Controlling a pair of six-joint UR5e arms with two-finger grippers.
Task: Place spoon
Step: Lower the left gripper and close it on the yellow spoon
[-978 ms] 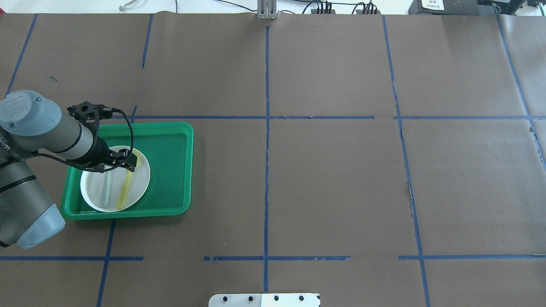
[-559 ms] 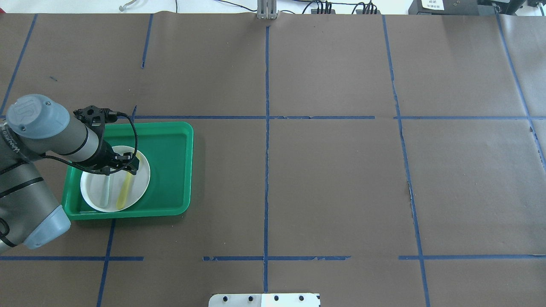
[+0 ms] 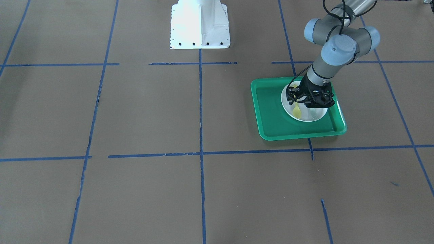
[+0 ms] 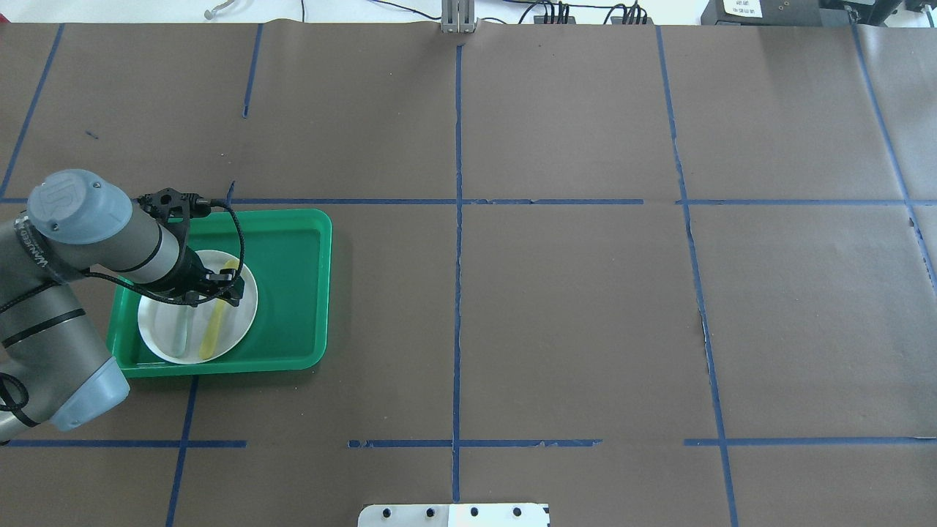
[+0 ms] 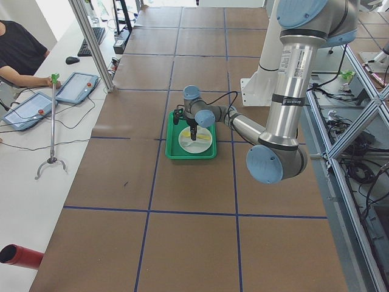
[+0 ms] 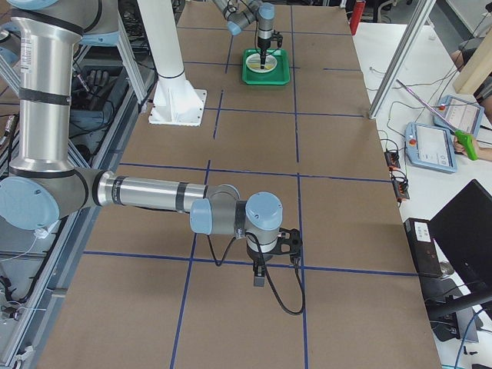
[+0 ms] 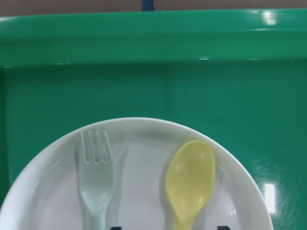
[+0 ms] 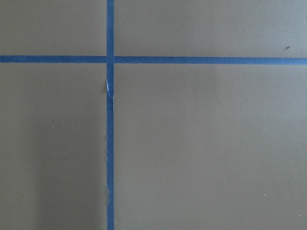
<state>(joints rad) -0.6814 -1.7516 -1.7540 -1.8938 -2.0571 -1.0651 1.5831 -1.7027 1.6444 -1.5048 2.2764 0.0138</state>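
**A:** Since a second ago the left arm has slid further over the green tray (image 4: pixel 293 293), and the left end effector (image 4: pixel 228 289) has sunk closer to the white plate (image 4: pixel 157 322). The spoon (image 7: pixel 190 179) itself has not shifted.

**B:** Where is the spoon sitting?

**A:** Flat on the plate, with its bowl toward the tray wall at the top of the wrist view. It is just beside the fork (image 7: pixel 97 187), not touching it.

**B:** And the grip?

**A:** Jaws spread wide. Two dark tips show at the bottom of the wrist view, one on either side of the spoon's handle, and nothing is held. The right end effector (image 6: pixel 260 278) hangs over the bench (image 4: pixel 571 307), well apart from all this. I cannot tell whether it is spread or closed.

**B:** How far along, then?

**A:** Early, I'd judge. The spoon looks lined up for a pick, so closing, lifting, carrying and setting down are all left. Nothing shows where it should end up.

**B:** Count?

**A:** One spoon, one fork, one plate, one tray, two arms.
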